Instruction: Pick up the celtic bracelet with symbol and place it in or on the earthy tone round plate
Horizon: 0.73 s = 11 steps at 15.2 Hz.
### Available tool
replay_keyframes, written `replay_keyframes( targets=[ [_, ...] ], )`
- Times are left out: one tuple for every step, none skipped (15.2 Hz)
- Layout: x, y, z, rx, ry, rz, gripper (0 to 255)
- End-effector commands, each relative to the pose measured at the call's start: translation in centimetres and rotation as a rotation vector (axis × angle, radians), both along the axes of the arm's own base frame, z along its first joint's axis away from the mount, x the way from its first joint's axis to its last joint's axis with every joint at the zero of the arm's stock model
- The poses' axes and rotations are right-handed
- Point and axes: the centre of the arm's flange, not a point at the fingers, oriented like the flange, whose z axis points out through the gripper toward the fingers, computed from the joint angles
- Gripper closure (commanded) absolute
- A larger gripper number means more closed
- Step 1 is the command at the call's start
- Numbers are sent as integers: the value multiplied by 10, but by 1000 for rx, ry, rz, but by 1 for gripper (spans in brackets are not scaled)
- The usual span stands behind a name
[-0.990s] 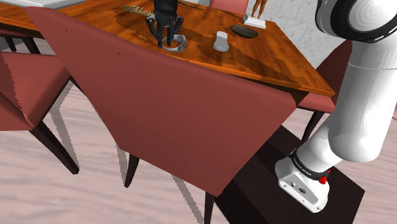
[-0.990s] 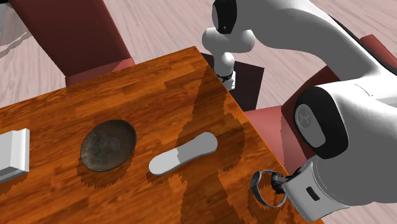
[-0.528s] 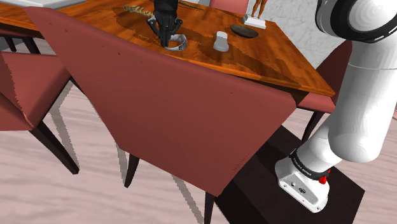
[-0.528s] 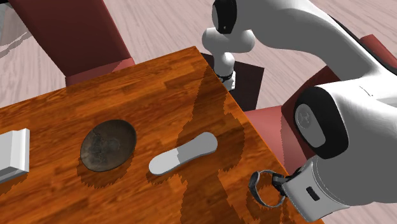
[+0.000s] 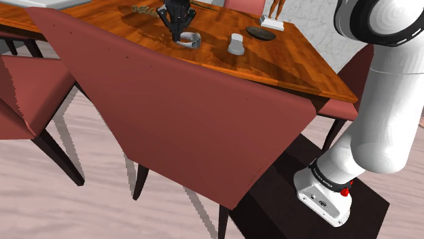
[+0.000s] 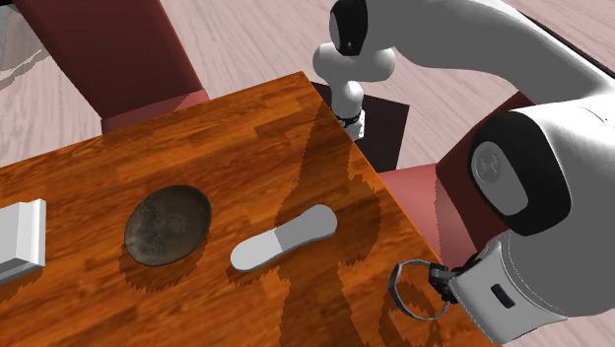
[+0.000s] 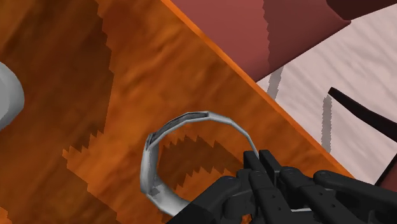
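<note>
The bracelet is a grey metal ring with a flat plaque on one side. My black gripper is shut on its rim and holds it a little above the wooden table, near the table edge. In the shoulder view the gripper points down with the bracelet hanging at its tips. In the second exterior view the bracelet juts from the gripper over the table's right-hand edge. The dark brown round plate lies flat farther along the table, also seen as the plate beyond the gripper.
A grey oblong object lies between the bracelet and the plate. A white box sits past the plate. A figurine on a white base and a chain-like item stand on the table. Red chairs ring the table.
The fingers closed on the bracelet's rim and then rose, lifting the bracelet off the tabletop. Plate and grey object have not moved.
</note>
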Motion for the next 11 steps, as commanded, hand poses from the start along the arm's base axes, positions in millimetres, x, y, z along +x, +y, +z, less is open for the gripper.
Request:
replay_keyframes(
  targets=[
    [0,1,11,0,0,0,255],
    [0,1,16,0,0,0,255],
    [0,1,21,0,0,0,255],
    [0,1,27,0,0,0,255],
    [0,1,32,0,0,0,255],
    [0,1,37,0,0,0,255],
    [0,1,43,0,0,0,255],
    [0,1,48,0,0,0,255],
    [0,1,53,0,0,0,255],
    [0,1,58,0,0,0,255],
    [0,1,64,0,0,0,255]
  ],
)
